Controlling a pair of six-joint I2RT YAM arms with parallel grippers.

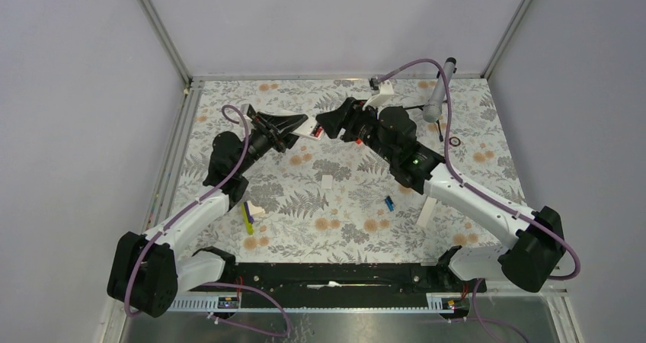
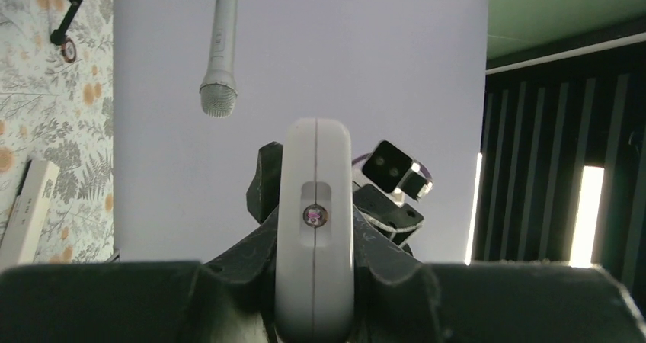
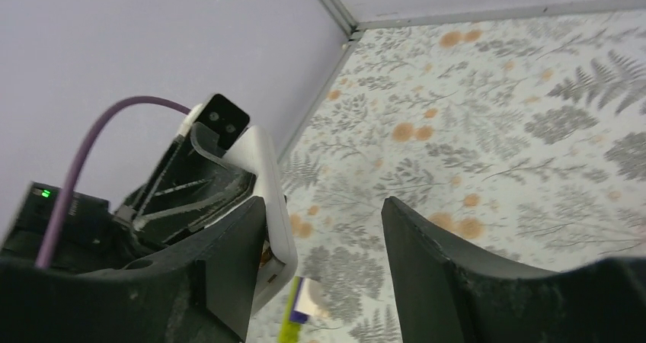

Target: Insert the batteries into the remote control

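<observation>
Upper centre of the top view, your left gripper [image 1: 295, 129] clamps the remote [image 2: 314, 175] in mid-air beside the open right gripper [image 3: 320, 206], the blue battery [image 1: 388, 203] lying on the table [image 1: 343, 229] below, where a nudge from the right could twist the remote loose.

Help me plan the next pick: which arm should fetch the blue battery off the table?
Right. The right gripper is open with nothing between its fingers, and the blue battery lies beside that arm. The left gripper is shut on the remote control.
</observation>
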